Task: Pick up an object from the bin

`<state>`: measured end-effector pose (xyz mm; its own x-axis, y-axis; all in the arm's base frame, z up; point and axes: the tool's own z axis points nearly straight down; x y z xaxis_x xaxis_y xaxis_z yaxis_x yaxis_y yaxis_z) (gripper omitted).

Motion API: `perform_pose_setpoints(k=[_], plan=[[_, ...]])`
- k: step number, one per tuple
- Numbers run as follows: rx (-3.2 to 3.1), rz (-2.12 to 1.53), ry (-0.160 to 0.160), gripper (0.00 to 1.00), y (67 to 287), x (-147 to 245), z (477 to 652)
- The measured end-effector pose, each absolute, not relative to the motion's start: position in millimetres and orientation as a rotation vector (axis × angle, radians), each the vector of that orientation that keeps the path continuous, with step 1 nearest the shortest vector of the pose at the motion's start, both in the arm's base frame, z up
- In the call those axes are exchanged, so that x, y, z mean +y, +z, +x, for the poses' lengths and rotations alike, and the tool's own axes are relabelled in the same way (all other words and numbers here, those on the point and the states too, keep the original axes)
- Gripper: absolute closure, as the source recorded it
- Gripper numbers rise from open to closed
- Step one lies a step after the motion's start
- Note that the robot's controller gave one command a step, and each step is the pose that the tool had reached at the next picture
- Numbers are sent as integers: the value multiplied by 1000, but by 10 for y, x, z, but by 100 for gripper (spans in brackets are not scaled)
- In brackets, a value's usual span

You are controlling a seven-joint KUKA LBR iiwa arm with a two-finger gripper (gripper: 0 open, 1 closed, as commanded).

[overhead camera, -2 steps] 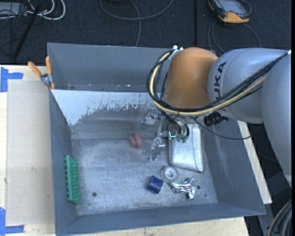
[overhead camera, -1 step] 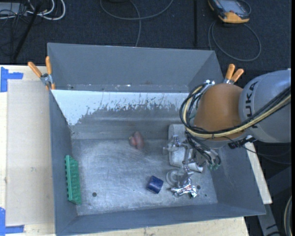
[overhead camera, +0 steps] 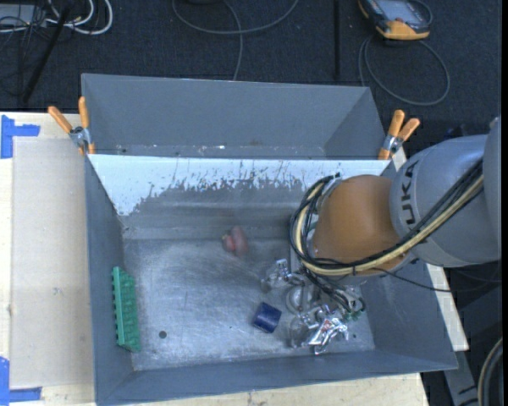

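So the gripper (overhead camera: 316, 315) was pointed down low, orange wrist cover (overhead camera: 356, 218) just above it, cables (overhead camera: 302, 227) looped around that cover, grey arm (overhead camera: 453, 197) stretching off to its upper right.

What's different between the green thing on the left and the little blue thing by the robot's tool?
The green piece is long, narrow and toothed like a comb; the blue piece is a short, chunky block. The green piece is clearly larger. It lies along the bin's left wall, far from the tool; the blue piece sits just left of the tool. Both lie on the bin floor.
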<state>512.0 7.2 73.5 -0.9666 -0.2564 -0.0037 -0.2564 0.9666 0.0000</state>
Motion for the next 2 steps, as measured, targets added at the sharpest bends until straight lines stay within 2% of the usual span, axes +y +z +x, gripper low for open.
perform_pose_setpoints(k=[1, 2], plan=[[3108, -442, -2, 0, 718, 390, 5249], [3112, -438, 0, 100, 732, 388, 5244]])
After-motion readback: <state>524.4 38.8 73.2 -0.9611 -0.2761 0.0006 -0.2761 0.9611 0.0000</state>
